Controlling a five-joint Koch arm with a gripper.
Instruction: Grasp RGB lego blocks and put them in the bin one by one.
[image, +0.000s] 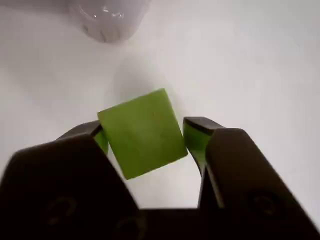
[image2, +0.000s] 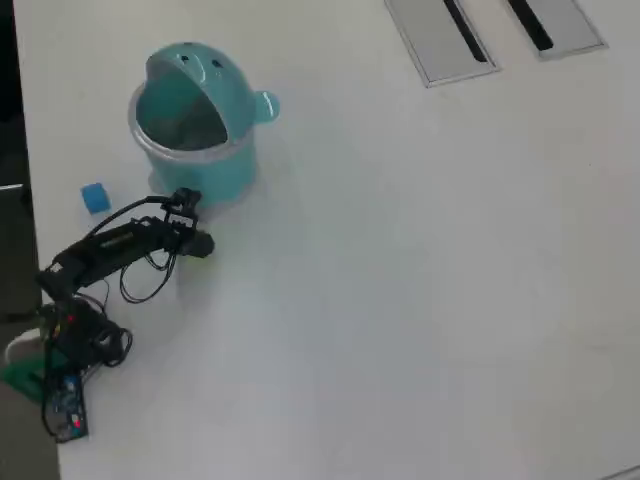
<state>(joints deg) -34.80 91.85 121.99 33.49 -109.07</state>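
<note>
Two blocks show. One green block (image: 142, 133) sits tilted between the jaws in the wrist view, and one blue block (image2: 95, 197) lies on the white table (image2: 420, 300) in the overhead view, just left of the bin (image2: 192, 128). No red block is in either view. There is one bin and two grey panels (image2: 440, 40) at the table's top edge in the overhead view.

The arm (image2: 110, 250) rises from its base at the lower left of the overhead view and reaches up and to the right, folded low, its gripper (image2: 190, 215) just below the bin's base. In the wrist view the gripper (image: 145, 137) is closing on the green block, one black jaw on each side of it, the jaws set narrow around the cube. The block rests on the table; a pale rounded shape, blurred, lies at the top edge of that view.

The bin stands upright, teal, its domed lid with a face tipped back and a small knob on its right side. Its inside looks dark and grey; I cannot tell whether anything lies in it.
</note>
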